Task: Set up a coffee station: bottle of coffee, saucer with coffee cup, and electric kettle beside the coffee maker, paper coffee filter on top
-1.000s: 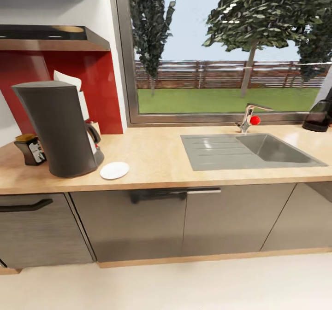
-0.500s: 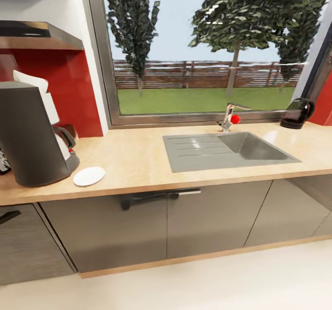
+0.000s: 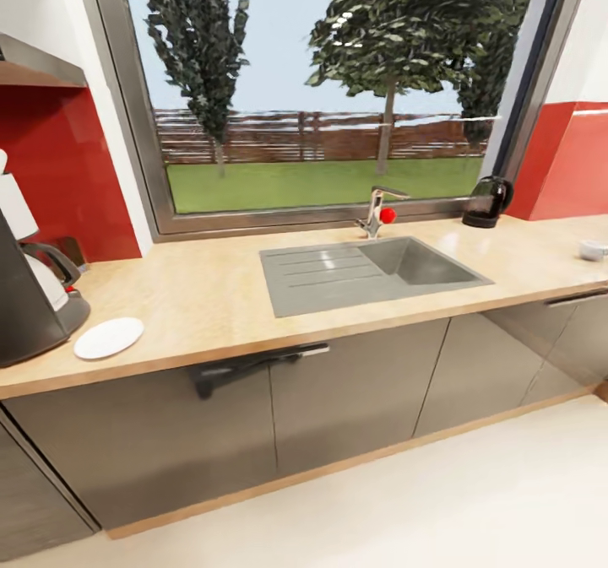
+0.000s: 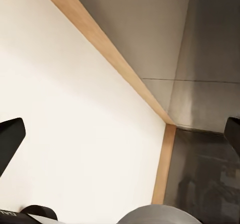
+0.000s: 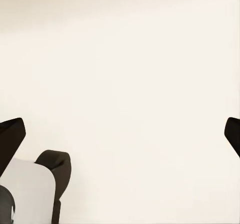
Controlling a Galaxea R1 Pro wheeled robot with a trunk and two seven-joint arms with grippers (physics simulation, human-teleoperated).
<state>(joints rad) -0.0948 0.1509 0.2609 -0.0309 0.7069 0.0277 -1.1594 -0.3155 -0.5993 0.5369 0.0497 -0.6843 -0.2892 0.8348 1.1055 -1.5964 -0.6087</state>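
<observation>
Head view: upright electric kettle [image 3: 487, 202] with its handle facing right; both grippers [image 4: 120, 134] [image 5: 120, 134] spread, empty.

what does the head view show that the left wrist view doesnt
Head view alone: the kitchen countertop with the coffee maker, the saucer beside it, the sink, the electric kettle by the window, and a small white item, perhaps the coffee cup, far along the counter.
Left wrist view alone: the left gripper, fingers spread wide, over pale floor.
Both: the dark cabinet fronts and the wooden strip at their foot.
</observation>
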